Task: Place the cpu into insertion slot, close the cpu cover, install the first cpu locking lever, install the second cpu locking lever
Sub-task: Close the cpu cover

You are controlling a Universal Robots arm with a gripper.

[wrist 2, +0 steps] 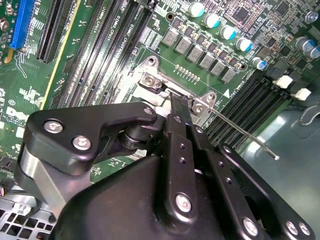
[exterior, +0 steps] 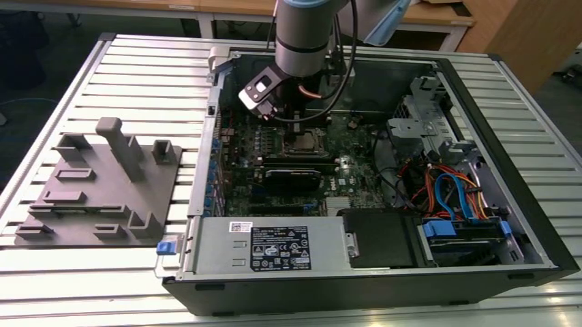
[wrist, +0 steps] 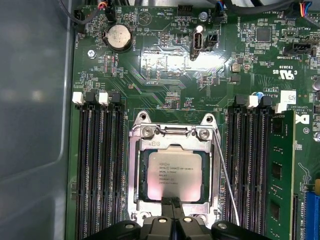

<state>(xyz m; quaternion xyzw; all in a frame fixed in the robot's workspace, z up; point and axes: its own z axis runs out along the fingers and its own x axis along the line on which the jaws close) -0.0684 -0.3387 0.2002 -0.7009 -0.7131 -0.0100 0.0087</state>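
**Already seated, not yet locked**

The gripper has its fingers together, with nothing visible between them. In both wrist views the narrow tips sit at the edge of the cover, touching it or just above; I cannot tell which.

The cpu lies flat in the slot, its grey top showing through the cover's window. The cover looks lowered around it, so I judge the first two steps done.

The levers are what is left. One thin wire lever runs along the side of the slot. In the second wrist view this lever angles up and away from the board, its end hanging free, so it reads as unlatched.

The other lever shows plainly in the first wrist view. The gripper's body covers the near side of the slot in both wrist views, and whether the cover lies fully flat there is hidden. In the exterior view the arm reaches into the open case on the surface and screens much of the slot.
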